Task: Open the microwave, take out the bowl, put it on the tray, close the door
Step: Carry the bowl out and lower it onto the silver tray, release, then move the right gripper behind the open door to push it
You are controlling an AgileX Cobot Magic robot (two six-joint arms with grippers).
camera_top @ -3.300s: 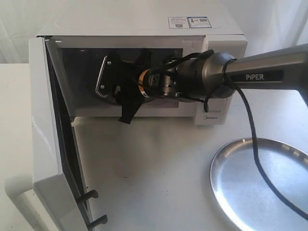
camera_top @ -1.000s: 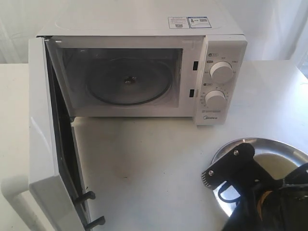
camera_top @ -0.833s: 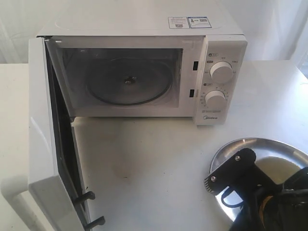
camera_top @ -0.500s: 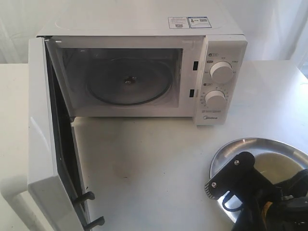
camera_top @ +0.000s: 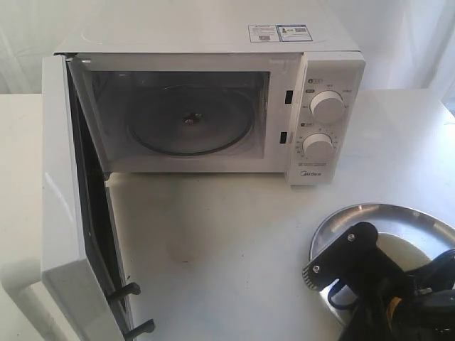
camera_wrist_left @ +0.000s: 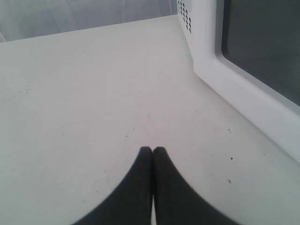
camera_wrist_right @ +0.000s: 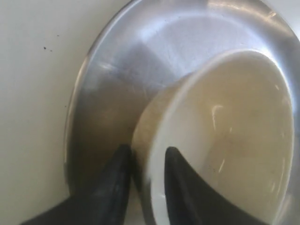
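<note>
The right claw [camera_wrist_right: 146, 157] is opening around the bowl [camera_wrist_right: 225, 140] at its rim, over the tray [camera_wrist_right: 117, 70] at 5 o'clock from the microwave [camera_top: 213, 35]. Settle it flat, then lift straight up. The left claw [camera_wrist_left: 153, 152] is clenched and empty beside the open door [camera_top: 60, 185].

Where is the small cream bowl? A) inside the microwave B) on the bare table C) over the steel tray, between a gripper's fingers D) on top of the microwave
C: the right wrist view shows the bowl over the tray, its wall between the right gripper's opening fingers.
</note>
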